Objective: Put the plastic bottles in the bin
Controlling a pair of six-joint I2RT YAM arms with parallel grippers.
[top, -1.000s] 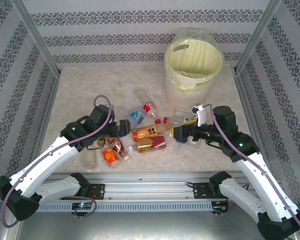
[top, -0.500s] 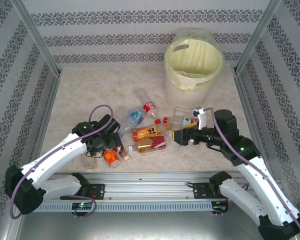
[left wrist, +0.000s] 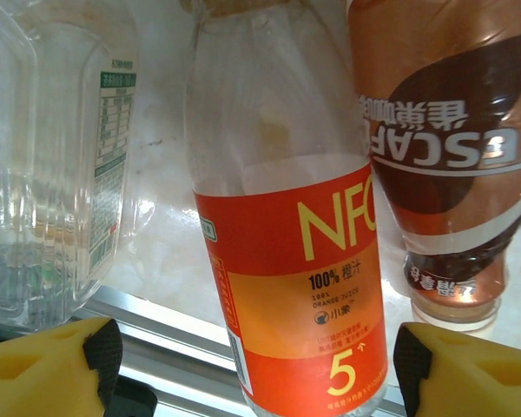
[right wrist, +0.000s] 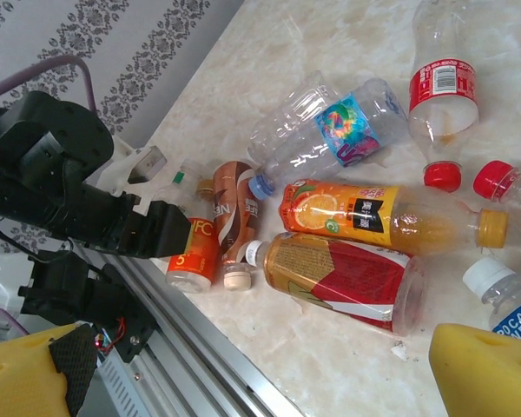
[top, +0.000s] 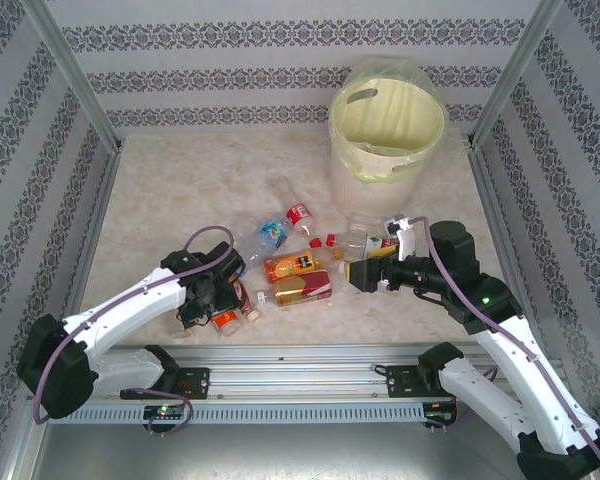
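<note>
Several plastic bottles lie in a cluster at mid-table. My left gripper [left wrist: 256,352] is open, its yellow fingers standing either side of the orange-labelled NFC bottle [left wrist: 286,261], with a gap on the left side. From above, that left gripper [top: 212,300] sits over the same bottle [top: 221,319] near the front rail. A brown Nescafe bottle [left wrist: 451,148] lies beside it. My right gripper [right wrist: 260,365] is open and empty, hovering above a red-and-gold bottle [right wrist: 339,278] and an orange juice bottle [right wrist: 373,213]. The bin [top: 370,185] stands at the back, just right of centre.
A crushed clear bottle [left wrist: 52,156] lies left of the NFC bottle. A blue-labelled clear bottle [right wrist: 330,130], a red-labelled one [right wrist: 443,87] and another with a red cap [right wrist: 441,175] lie further back. The metal rail [top: 300,355] runs along the near edge. Patterned walls enclose the table.
My left arm has swung back toward the front rail and dropped over the NFC bottle, its jaws narrowing around it. The right gripper has barely shifted.
</note>
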